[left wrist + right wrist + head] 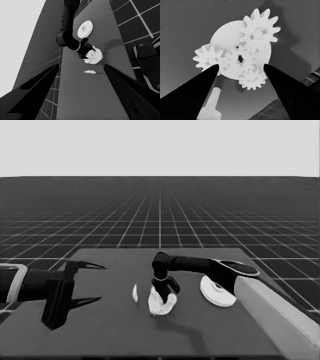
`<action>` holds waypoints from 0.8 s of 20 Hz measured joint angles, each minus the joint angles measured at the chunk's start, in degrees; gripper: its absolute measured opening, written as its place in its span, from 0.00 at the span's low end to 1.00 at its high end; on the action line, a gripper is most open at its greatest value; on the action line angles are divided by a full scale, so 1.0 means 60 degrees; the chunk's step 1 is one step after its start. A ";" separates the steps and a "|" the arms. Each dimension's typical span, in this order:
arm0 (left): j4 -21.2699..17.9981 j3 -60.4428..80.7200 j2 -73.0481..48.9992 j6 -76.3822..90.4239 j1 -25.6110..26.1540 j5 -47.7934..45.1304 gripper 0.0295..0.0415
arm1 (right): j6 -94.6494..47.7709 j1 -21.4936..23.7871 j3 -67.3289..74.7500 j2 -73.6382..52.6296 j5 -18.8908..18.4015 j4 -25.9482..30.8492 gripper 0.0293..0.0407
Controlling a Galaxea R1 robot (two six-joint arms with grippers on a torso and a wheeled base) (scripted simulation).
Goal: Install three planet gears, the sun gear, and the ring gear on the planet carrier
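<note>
light: even, diffuse, no glare | shadows: soft dark patch on the flat dark table (100,330) under the black right arm (190,265), faint one past the white toothed gears (258,35) | focus: edges slightly soft throughout

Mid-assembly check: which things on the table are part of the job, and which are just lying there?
Job:
- smaller round part
- four gears seated on it
- larger round part, waiting at the table's right
- right gripper, open above the gears

Lying about:
- thin white piece
- left gripper, open, parked at the left end
</note>
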 joint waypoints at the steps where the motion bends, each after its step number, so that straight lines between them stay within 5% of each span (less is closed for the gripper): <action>1: 0.0000 0.0000 0.0000 0.0000 0.0000 0.0000 0.75 | 0.0000 0.0000 0.0000 0.0000 0.0000 0.0000 0.81; 2: 0.0000 0.0000 0.0000 0.0000 0.0000 0.0000 0.75 | 0.0000 0.0000 0.0000 0.0000 0.0000 0.0000 0.81; 3: 0.0000 0.0000 0.0000 0.0000 0.0000 0.0000 0.75 | -0.3752 0.0467 0.0366 -0.0084 -0.0248 0.0416 0.88; 5: 0.0000 0.0000 0.0000 0.0000 0.0000 0.0000 0.75 | -0.7522 0.1041 0.0614 -0.0127 -0.0366 0.0848 0.83; 12: 0.0000 0.0000 0.0000 0.0000 0.0000 0.0000 0.75 | -0.9525 0.1308 0.0686 -0.0155 -0.0355 0.1111 0.81; 13: 0.0000 0.0000 0.0000 0.0000 0.0000 0.0000 0.75 | -1.3535 0.0119 0.5032 -0.2798 0.1062 -0.0970 0.98; 14: 0.0000 0.0000 0.0000 0.0000 0.0000 0.0000 0.75 | -1.6076 -0.1008 0.8340 -0.6816 0.1891 -0.2220 0.89; 16: 0.0000 0.0000 0.0000 0.0000 0.0000 0.0000 0.75 | -1.8451 -0.1941 1.1448 -1.0710 0.2662 -0.3388 0.82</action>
